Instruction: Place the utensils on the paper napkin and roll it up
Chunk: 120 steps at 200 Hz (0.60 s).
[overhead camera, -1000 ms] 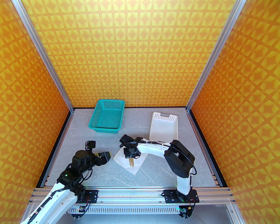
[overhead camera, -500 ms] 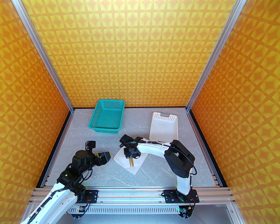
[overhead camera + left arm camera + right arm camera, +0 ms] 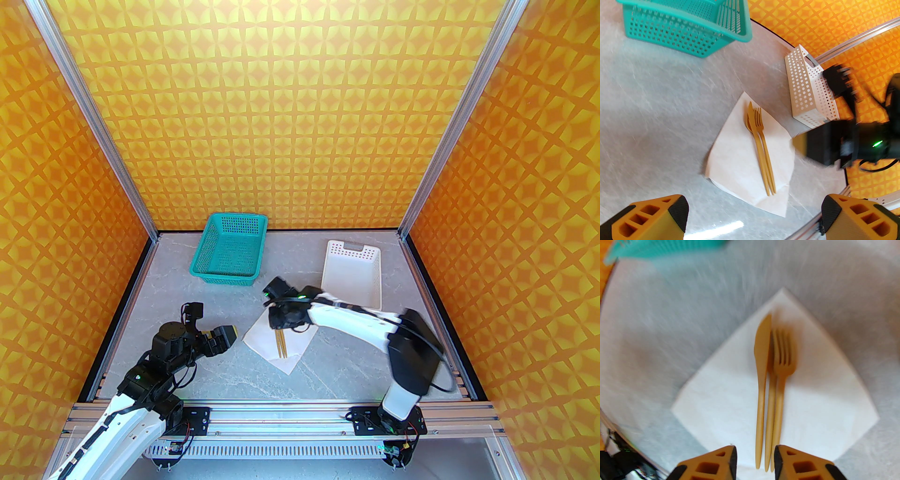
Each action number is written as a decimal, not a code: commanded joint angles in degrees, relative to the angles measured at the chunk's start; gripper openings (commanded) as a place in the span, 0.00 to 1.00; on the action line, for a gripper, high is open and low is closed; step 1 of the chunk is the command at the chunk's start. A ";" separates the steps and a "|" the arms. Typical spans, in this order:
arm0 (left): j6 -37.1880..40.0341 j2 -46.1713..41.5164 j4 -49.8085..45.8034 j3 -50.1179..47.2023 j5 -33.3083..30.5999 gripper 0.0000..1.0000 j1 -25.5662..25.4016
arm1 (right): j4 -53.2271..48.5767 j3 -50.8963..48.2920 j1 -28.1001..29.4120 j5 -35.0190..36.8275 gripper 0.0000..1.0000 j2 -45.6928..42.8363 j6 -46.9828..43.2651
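Note:
The tan utensils (image 3: 281, 346) lie side by side on the white paper napkin (image 3: 294, 352), which sits as a diamond at the table's middle. In the right wrist view the utensils (image 3: 774, 392) show a fork, a knife-shaped blade and a third handle between them, on the napkin (image 3: 721, 404). My right gripper (image 3: 754, 458) hovers over their handle ends, jaws open and clear of them; from above, the right gripper (image 3: 282, 328) is at the napkin's far corner. My left gripper (image 3: 232, 333) stands open left of the napkin. The left wrist view frames the utensils (image 3: 761, 150) and napkin (image 3: 736, 159) between the left gripper (image 3: 754, 212) fingers.
A teal perforated basket (image 3: 225, 277) stands at the back left of the table. A white perforated basket (image 3: 326, 272) stands at the back right, close behind my right wrist. The same teal basket (image 3: 670, 35) and white basket (image 3: 806, 93) appear in the left wrist view.
My right gripper has opened, let go of the utensils and drawn back toward the far side; its elbow swung right. The utensils stay on the napkin. The left arm hardly moved.

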 commanded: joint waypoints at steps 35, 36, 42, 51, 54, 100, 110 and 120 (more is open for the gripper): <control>-8.99 4.69 4.70 1.10 3.52 0.99 -9.07 | -0.04 -9.79 -7.50 0.61 0.40 -14.45 -1.75; -9.10 4.83 4.82 1.14 3.51 0.99 -9.35 | 0.03 -9.97 -7.65 0.51 0.40 -14.66 -1.70; -9.78 5.82 5.18 1.38 3.50 0.99 -10.86 | 0.43 -11.19 -8.38 0.04 0.40 -16.13 -1.51; -11.01 7.17 5.86 1.61 3.44 0.99 -12.26 | 1.26 -13.24 -9.46 -0.70 0.41 -18.34 -0.94; -11.49 7.59 5.93 1.70 3.42 0.99 -13.72 | 1.63 -13.84 -9.79 -1.00 0.42 -19.05 -0.81; -18.80 12.83 9.00 0.97 1.23 1.00 -24.53 | 1.79 -18.97 -10.97 -1.42 0.48 -26.11 0.23; -20.81 14.06 9.62 0.65 0.16 0.98 -27.20 | 1.47 -19.28 -10.97 -1.17 0.48 -27.01 0.49; -22.55 15.29 10.69 0.41 -0.76 0.98 -29.64 | 1.34 -19.71 -10.97 -1.11 0.48 -27.87 0.63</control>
